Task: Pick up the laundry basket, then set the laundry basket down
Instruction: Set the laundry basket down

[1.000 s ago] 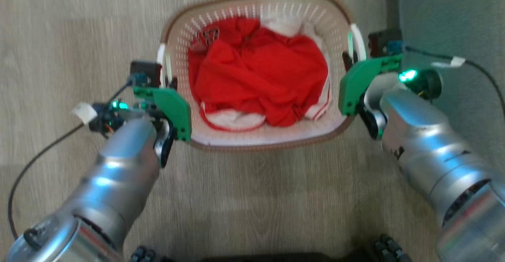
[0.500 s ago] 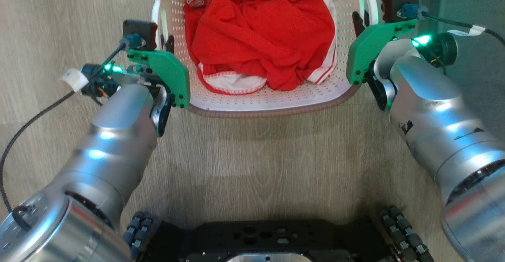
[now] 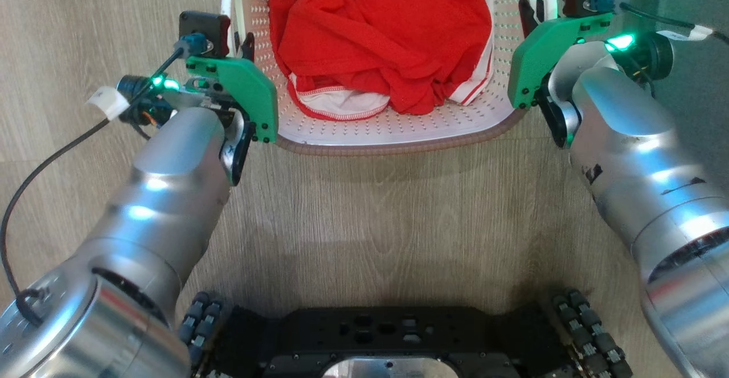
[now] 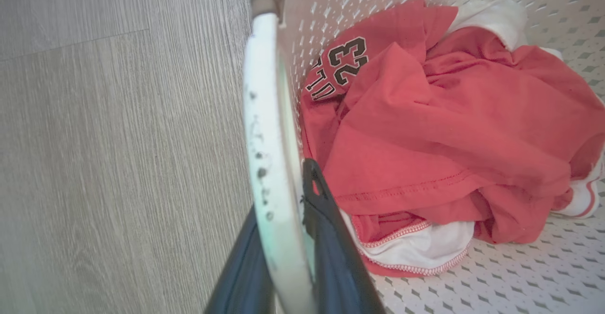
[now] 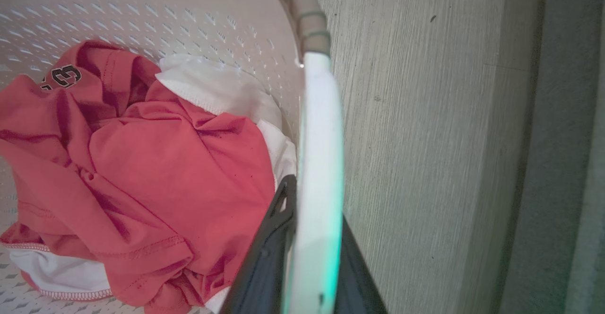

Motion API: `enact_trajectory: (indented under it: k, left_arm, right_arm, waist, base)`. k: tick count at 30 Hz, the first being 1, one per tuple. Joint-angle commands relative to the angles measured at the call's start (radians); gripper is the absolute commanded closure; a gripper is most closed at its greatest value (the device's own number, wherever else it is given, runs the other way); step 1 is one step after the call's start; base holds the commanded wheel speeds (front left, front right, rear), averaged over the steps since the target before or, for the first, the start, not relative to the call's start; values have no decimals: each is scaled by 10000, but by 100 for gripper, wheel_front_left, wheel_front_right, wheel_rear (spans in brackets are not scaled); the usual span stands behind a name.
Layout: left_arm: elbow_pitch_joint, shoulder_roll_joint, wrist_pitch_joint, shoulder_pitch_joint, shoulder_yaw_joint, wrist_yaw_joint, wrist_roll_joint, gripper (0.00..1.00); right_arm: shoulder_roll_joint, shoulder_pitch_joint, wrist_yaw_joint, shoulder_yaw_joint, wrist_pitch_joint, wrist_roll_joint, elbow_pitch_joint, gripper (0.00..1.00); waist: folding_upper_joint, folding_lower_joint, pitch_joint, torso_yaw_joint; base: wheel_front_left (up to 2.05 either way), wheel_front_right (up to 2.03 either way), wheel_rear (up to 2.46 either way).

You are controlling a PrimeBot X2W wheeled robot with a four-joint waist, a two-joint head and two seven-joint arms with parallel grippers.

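Note:
The laundry basket [image 3: 398, 132] is cream-white with perforated walls and a brown rim, cut off by the head view's top edge. Red and white clothes [image 3: 381, 31] lie in it. My left gripper [image 3: 238, 48] is shut on the basket's white left handle [image 4: 269, 139], one dark finger inside the wall and one outside, as the left wrist view shows at the gripper [image 4: 281, 186]. My right gripper [image 3: 532, 16] is shut the same way on the right handle [image 5: 319, 139], its fingers [image 5: 279, 238] straddling the handle. A soft shadow lies on the floor under the basket's near rim.
Pale wood-look floor [image 3: 370, 213] runs all around. A grey wall or skirting [image 5: 557, 139] stands close beside the basket's right side. My black wheeled base [image 3: 387, 338] fills the bottom of the head view. Thin black cables trail from both wrists.
The head camera has tilted, and my base has come into view. The basket now sits higher in the view, with its far rim cut off. Both grippers remain shut on the handles.

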Motion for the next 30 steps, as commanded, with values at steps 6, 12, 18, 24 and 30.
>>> enact_trajectory:
  k: [6, 12, 18, 24, 30]
  left_arm:
    - [-38, 305, -94, -34, 135, 67, 342, 100]
    - [-21, 290, -94, -31, 174, 54, 432, 100]
    - [-14, 277, -95, 19, 302, 121, 448, 84]
    - [8, 267, -95, 142, 455, 215, 414, 14]
    - [-1, 312, -95, 274, 645, 290, 391, 0]
  right_arm:
    - [83, 360, -15, -229, -62, -495, -81, 99]
    - [84, 389, -15, -261, -102, -567, -81, 73]
    - [84, 415, -15, -199, -158, -555, -85, 51]
    - [85, 377, -15, -187, -234, -569, -112, 0]
    - [85, 304, -15, -201, -304, -625, -238, 0]
  waist:
    - [0, 0, 98, 80]
    - [0, 0, 114, 75]
    - [0, 0, 89, 56]
    - [0, 0, 3, 25]
    - [0, 0, -218, -46]
  base:
    - [0, 0, 0]
    - [0, 0, 0]
    - [0, 0, 0]
    - [0, 0, 0]
    - [0, 0, 0]
